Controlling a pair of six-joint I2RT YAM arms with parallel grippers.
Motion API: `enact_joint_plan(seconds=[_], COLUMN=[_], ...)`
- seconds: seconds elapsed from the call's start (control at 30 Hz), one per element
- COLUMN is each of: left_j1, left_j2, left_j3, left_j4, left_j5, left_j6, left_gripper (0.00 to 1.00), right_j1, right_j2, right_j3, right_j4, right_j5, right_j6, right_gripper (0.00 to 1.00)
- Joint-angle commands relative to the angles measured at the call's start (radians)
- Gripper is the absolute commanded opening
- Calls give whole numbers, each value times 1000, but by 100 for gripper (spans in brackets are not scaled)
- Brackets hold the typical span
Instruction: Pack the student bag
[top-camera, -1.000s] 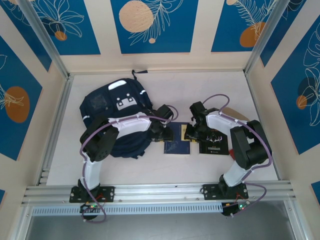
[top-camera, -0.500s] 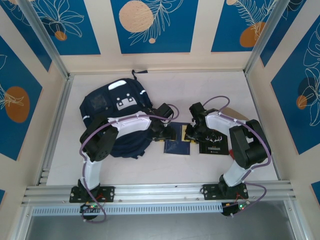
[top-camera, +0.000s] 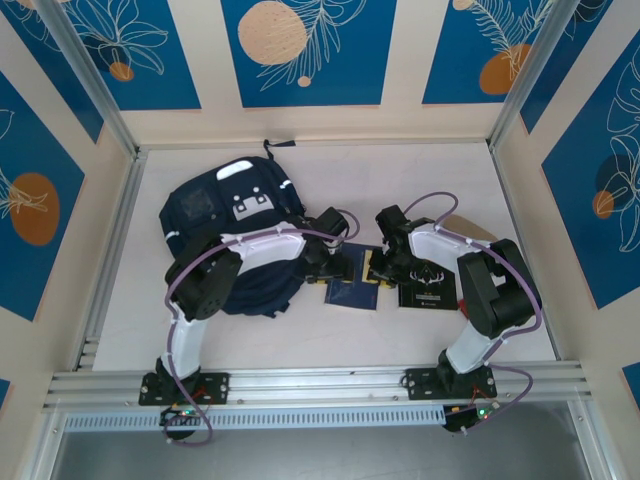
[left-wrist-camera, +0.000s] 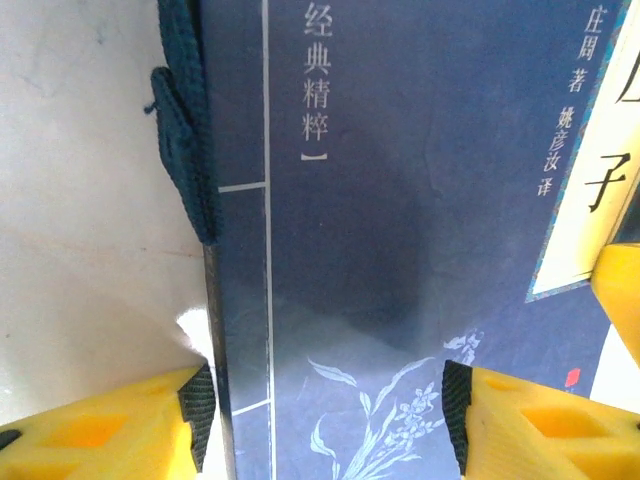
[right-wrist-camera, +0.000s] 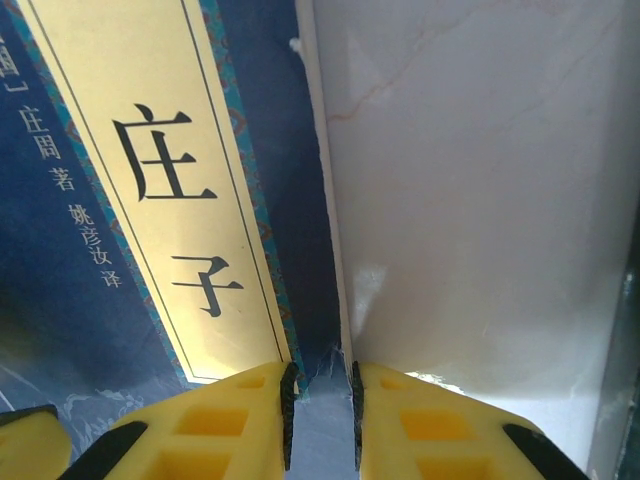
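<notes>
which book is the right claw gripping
The dark blue book with the cream title strip; the right claw pinches its edge. The black book with the white emblem lies beside it, ungripped.

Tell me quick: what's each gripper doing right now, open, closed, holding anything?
Left gripper: open, jaws spread apart over the blue book.
Right gripper: closed, pinching the blue book's edge.
</notes>
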Motion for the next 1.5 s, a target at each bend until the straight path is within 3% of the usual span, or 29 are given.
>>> enact_joint_plan(seconds=[0.0,0.37,0.63,0.9,1.07,1.2,1.33,1.47], left_j1=[-3,-4,-6,-7,-9,-4,11,82], left_j2=[15,-129,-156,-90,-99,-150,-243,-360], left_j3=[21,-13,-45,-13,3,18,31,-23], left_j4=[62,248,268,152,114,72,18,58], left_j5=[138,307,299,229,186,127,59,60], left_j6=[-13,-120,-158,-129,-105,-62,-24,-67], left_gripper=[59,39,35,30,15,1,0,0], right_j1=[19,21,23,24,24,15,-19,-41], right_j2=[50,28,16,6,-20,-105,-223,-350], right_j3=[-41,-69,-88,-88,-88,-73,-24,-10], right_j4=[4,34,49,50,43,17,-39,28], right_j5=[-24,-45,-46,-42,-31,-24,-52,-196], right_j6=[25,41,46,45,47,40,46,67], right_gripper=[24,24,25,27,30,38,55,73])
